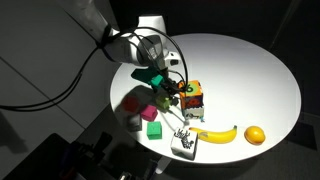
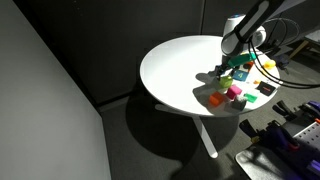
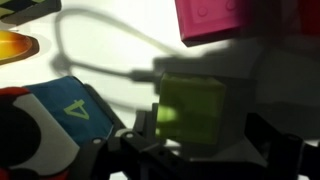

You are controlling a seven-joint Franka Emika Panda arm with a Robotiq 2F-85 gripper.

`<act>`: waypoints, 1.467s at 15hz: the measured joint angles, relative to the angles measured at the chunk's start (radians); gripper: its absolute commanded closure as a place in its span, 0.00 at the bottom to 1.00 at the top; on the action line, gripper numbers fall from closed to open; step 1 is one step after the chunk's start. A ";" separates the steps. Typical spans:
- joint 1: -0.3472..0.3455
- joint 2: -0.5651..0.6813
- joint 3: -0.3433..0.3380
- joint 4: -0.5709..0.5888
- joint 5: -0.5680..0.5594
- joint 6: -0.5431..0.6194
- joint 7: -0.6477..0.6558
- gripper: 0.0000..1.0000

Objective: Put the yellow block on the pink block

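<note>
The yellow block sits between the dark fingers of my gripper. The pink block lies just beyond it, and a blue cube marked 4 is to its left.

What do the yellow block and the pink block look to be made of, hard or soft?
Yellow block: even, dull colour, straight edges, no glare, so likely painted wood or hard plastic. Pink block: the same matte, uniform face and crisp edge, so probably the same material. The wrist view is too blurred to show any grain.

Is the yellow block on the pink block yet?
Not yet: the wrist view shows the yellow block beside the pink block, apart, not on top.
</note>
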 measured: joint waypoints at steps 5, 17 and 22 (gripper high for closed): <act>0.000 0.027 -0.002 0.014 0.000 0.000 0.000 0.00; 0.000 0.031 -0.002 0.015 0.000 0.000 0.000 0.00; 0.000 0.031 -0.002 0.015 0.000 0.000 0.000 0.00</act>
